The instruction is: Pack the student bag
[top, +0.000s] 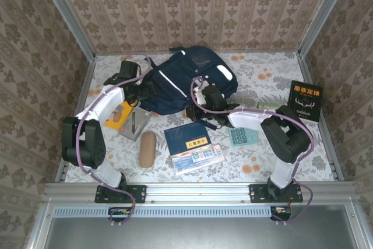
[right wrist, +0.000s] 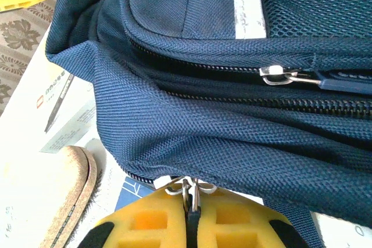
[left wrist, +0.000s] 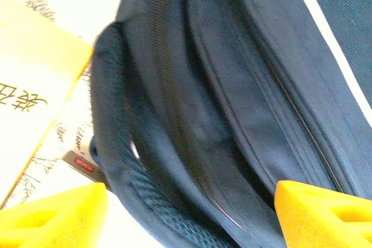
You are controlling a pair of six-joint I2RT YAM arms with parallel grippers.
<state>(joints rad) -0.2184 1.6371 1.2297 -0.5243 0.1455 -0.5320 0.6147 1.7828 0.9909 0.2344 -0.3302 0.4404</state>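
the bag (top: 192, 77) lay at the back middle of the table (top: 262, 86), close to the back wall (top: 192, 10). the right claw (right wrist: 190, 213) was pinched shut on a small zip tab (right wrist: 189, 189) at the bag's near edge. the left claw (left wrist: 192, 201) was spread wide with the bag's side between its fingers, not gripping it. i think the tab could slip out, because it was tiny and the claw held just its end. if the right claw pulled hard, the whole soft bag might slide along with it, since nothing pinned it down, and then the zip would not open. the bag could also drag over the blue book (top: 187, 137), which lay near the right claw. it might bump the yellow book (left wrist: 29, 79) and the pen box (top: 135, 125) by the left claw. the zip might snag on the bag's own folded cloth too. the bag's back sat near the wall, so there was little room to push that way. the left side was crowded by the yellow book, pen box and brown case (top: 147, 148). the right side had more bare table between the bag and the black book (top: 306, 100), with the calculator (top: 243, 137) nearer the front. the front edge had a metal rail (top: 198, 189), well apart from the bag.
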